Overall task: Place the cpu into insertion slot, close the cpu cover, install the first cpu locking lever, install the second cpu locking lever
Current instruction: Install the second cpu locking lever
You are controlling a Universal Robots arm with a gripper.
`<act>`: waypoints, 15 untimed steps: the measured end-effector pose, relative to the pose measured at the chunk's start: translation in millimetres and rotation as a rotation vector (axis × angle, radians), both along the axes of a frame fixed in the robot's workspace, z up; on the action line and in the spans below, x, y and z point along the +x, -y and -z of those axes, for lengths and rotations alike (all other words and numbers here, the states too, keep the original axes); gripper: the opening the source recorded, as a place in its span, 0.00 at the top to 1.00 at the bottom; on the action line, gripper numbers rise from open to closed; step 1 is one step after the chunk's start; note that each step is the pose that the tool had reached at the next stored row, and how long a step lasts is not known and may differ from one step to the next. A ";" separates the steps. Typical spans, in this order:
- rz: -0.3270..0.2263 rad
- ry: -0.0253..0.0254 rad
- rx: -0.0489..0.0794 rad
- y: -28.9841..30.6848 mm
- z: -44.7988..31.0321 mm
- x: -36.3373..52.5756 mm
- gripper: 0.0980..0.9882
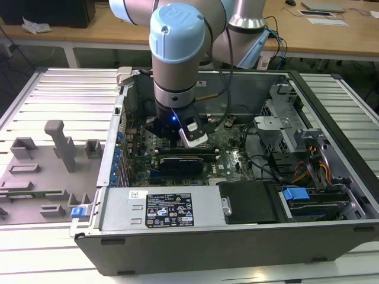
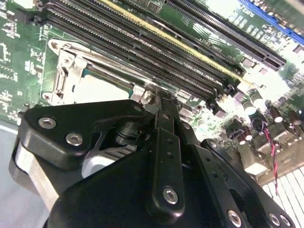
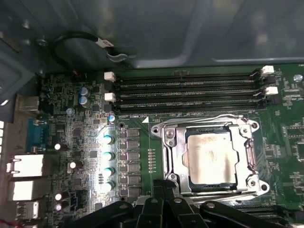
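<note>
First wrist view looks straight down on the motherboard (image 3: pixel 85 137), and the cpu (image 3: pixel 210 158) lies flat inside the insertion slot (image 3: pixel 176 171), its silver-grey face up and smeared with pale residue. Around it the cpu cover (image 3: pixel 251 156) is already down: a thin bright metal frame whose cut-out centre leaves the chip's face bare. A thin wire lever (image 3: pixel 216 117) runs along the cover's edge nearest the long black memory slots (image 3: pixel 190 90), with a kink partway along; whether it is hooked home I cannot tell.

Both wrist views show the gripper (image 3: pixel 164 190) with its black fingers drawn together into one narrow tip and nothing held between them, sitting at a socket corner right beside a bank of memory slots. In the second wrist view that tip (image 2: pixel 161 102) rests at or just above a small metal tab on the cover's rim; contact cannot be confirmed.

Judging from this, the work in hand is a locking lever. Doing it well means pressing with the closed tip on the lever alone, not on the chip's face, and keeping the push low and steady so the springy wire does not skid off. The cover should sit square before any force goes in.

Seen from outside, the arm (image 1: pixel 176 53) reaches down into the open computer case (image 1: pixel 249 236).
</note>
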State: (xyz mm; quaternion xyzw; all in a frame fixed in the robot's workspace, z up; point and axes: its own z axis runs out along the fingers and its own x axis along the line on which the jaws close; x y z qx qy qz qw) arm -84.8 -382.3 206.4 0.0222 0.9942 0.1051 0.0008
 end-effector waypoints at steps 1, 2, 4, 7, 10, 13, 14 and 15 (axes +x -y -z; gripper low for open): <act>0.000 0.0001 0.000 0.0 -3.0 0.0 0.99; 0.000 0.0000 0.000 0.0 -5.8 0.0 0.99; 0.000 0.0001 0.000 0.0 -12.0 0.0 0.99; 0.000 0.0000 0.000 0.0 -12.1 0.5 0.99; 0.000 -0.0027 0.000 0.1 -12.1 14.8 0.99; 0.000 -0.0054 0.000 0.3 -12.1 28.6 0.99; 0.000 -0.0064 0.000 0.4 -12.1 32.7 0.99; 0.000 -0.0082 0.000 0.4 -12.1 36.8 0.99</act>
